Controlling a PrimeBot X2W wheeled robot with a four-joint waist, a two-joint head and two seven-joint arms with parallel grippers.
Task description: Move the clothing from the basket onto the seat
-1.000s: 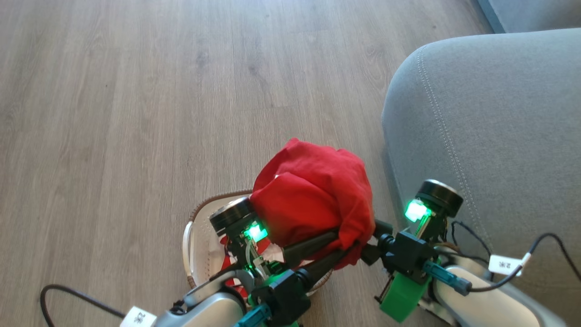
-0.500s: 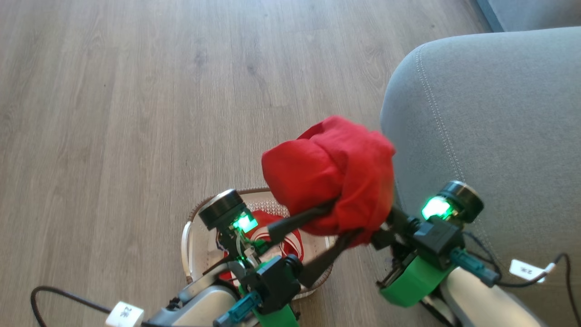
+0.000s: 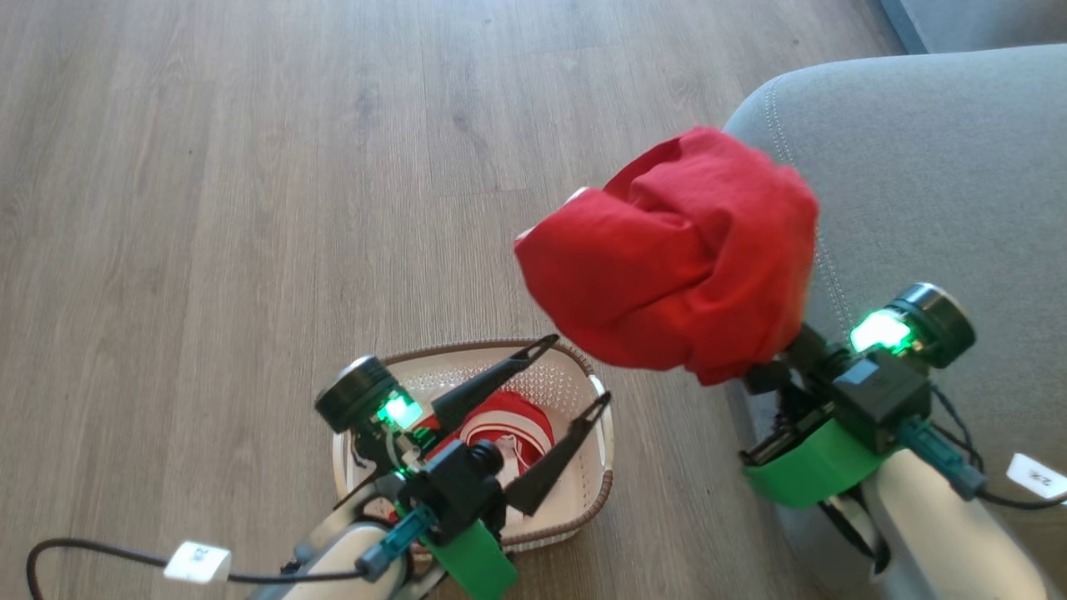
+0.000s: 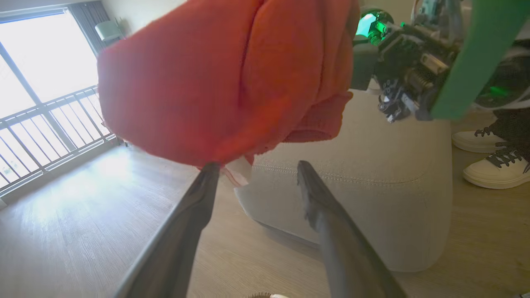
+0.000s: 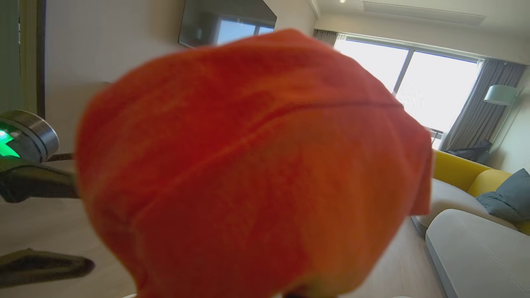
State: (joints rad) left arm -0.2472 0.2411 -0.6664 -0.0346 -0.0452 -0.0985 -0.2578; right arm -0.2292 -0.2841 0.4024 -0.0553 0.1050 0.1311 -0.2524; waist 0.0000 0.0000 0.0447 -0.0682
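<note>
The plain red garment point(image 3: 675, 258) hung bunched in the air, level with the rounded left corner of the seat point(image 3: 934, 192), partly over the cushion's edge and partly over the wooden floor point(image 3: 250, 208). It rode on my right gripper point(image 3: 800, 358). The cloth hid those jaws, but nothing else carried the bundle, so I judged them closed on it.

Nearer and to the left, the red and white garment point(image 3: 508, 429) lay in the basket point(image 3: 467, 346) on the floor. My left gripper point(image 3: 579, 371) was poised above it, jaws spread wide and empty.

My worry was the hold. The bundle was pinned but bulged out beyond the jaws, so a quick swing right could have shed it onto the floor short of the cushion. A trailing fold could also have dragged on the seat's corner and pulled loose.
</note>
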